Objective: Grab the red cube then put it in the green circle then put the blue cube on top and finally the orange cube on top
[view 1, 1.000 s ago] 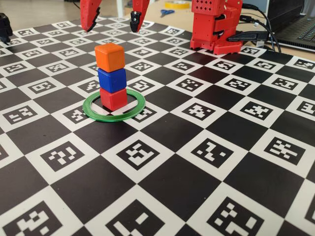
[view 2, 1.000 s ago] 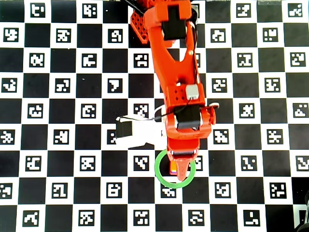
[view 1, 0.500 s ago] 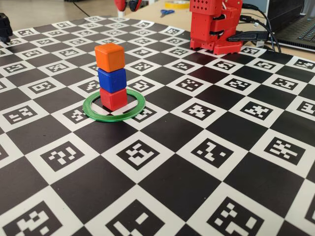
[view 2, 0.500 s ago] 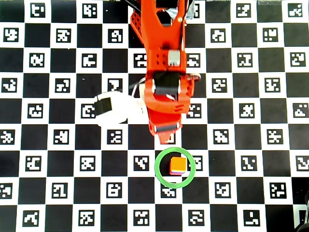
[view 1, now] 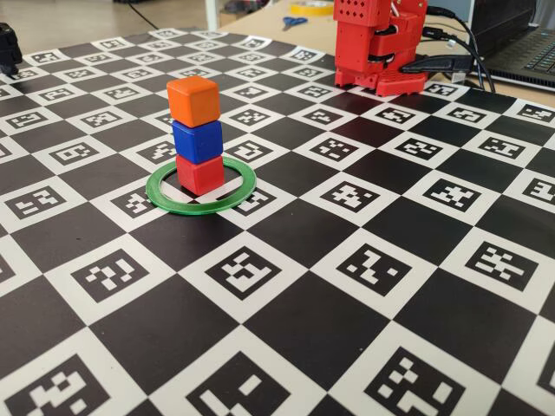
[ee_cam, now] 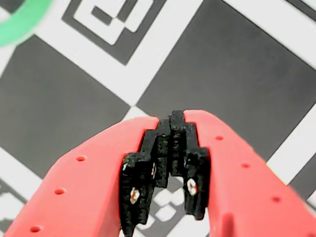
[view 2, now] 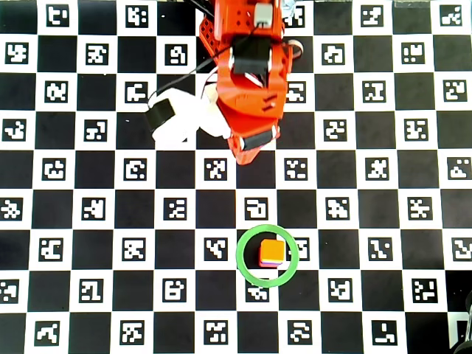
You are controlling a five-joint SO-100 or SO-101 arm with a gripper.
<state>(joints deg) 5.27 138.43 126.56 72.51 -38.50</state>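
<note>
Evidently the stack is finished: the red cube [view 1: 199, 173] is seated inside the green circle [view 1: 165, 196], the blue cube [view 1: 197, 140] and orange cube [view 1: 193, 100] are piled squarely above, and the claw [ee_cam: 170, 116] is clenched on nothing, parked well clear.

— What covers the table?
— A black-and-white checkered mat [view 1: 286, 329] with square coded markers printed in its white squares, lit evenly and brightly.
— And behind it?
— In the fixed view, bare pale wood table [view 1: 486, 82], a dark laptop [view 1: 529, 43] with black cables [view 1: 473, 52], blue-handled scissors [view 1: 293, 21] and a yellow tape roll [view 1: 312, 7].
</note>
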